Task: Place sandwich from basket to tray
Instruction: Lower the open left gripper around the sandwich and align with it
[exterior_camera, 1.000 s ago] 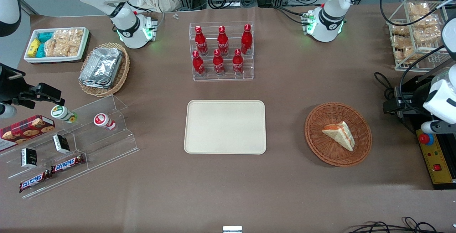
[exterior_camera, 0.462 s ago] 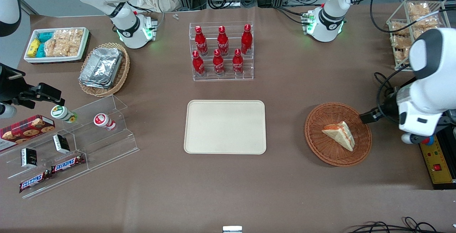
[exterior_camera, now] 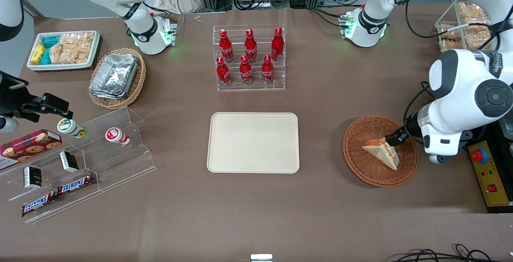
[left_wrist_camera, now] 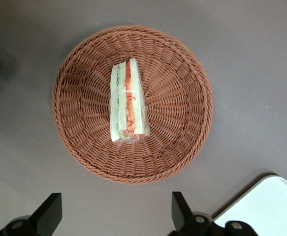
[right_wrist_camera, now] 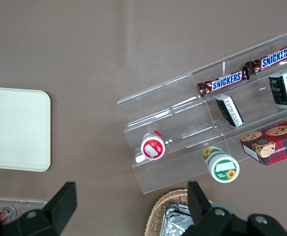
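White rounded arm (exterior_camera: 461, 93), dark grey joints, black cables, black gripper (left_wrist_camera: 113, 216).

Rough woven wicker basket (left_wrist_camera: 182, 103), glossy clear-wrapped sandwich (left_wrist_camera: 128, 101), smooth matt tray (exterior_camera: 253, 142) (plastic-looking), matt black pincer (left_wrist_camera: 114, 219) fingers.

The wrapped triangular sandwich (exterior_camera: 381, 152) lies in the round reddish-brown basket (exterior_camera: 360, 164) toward the working arm's table end; the cream tray (exterior_camera: 253, 142) sits mid-table, bare; the gripper (left_wrist_camera: 114, 216) hovers above the basket, fingers spread.

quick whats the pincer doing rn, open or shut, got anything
Pincer: open, holding nothing, hovering above the basket; the sandwich lies untouched in it.
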